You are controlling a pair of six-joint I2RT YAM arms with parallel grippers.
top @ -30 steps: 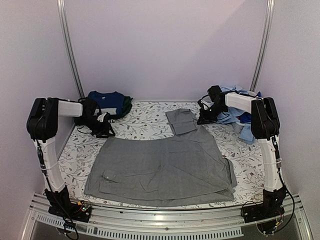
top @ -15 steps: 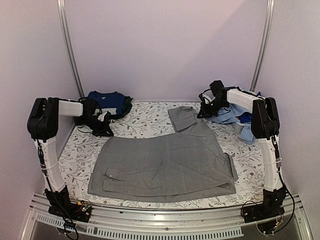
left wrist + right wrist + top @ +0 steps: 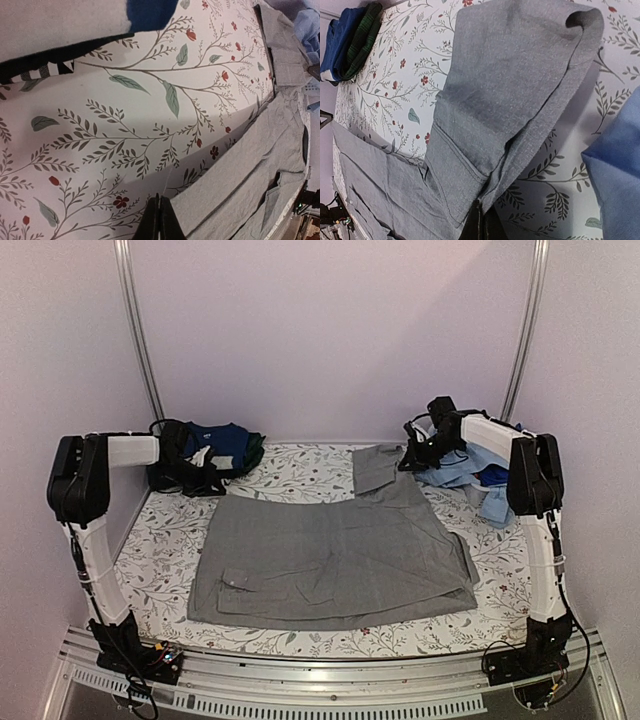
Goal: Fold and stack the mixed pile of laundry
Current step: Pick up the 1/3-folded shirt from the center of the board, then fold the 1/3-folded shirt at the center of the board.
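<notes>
Top external view: a grey woven collared shirt [image 3: 330, 555] lies spread flat across the middle of the white sheet printed with leafy vines [image 3: 160, 550]. The left gripper [image 3: 210, 485] is at its far left corner, pinched shut on the cloth edge. The right gripper [image 3: 410, 460] is clenched on the shirt's sleeve at the far right, holding it raised off the sheet. Folded navy blue T-shirts [image 3: 225, 440] sit far left with a dark green plaid cloth [image 3: 256, 448] touching them. Crumpled light blue shirts [image 3: 470, 472] lie far right.

The collared shirt [image 3: 330, 560] lies on the sheet [image 3: 160, 550], stack [image 3: 225, 445] back-left, pile [image 3: 480, 475] back-right.
</notes>
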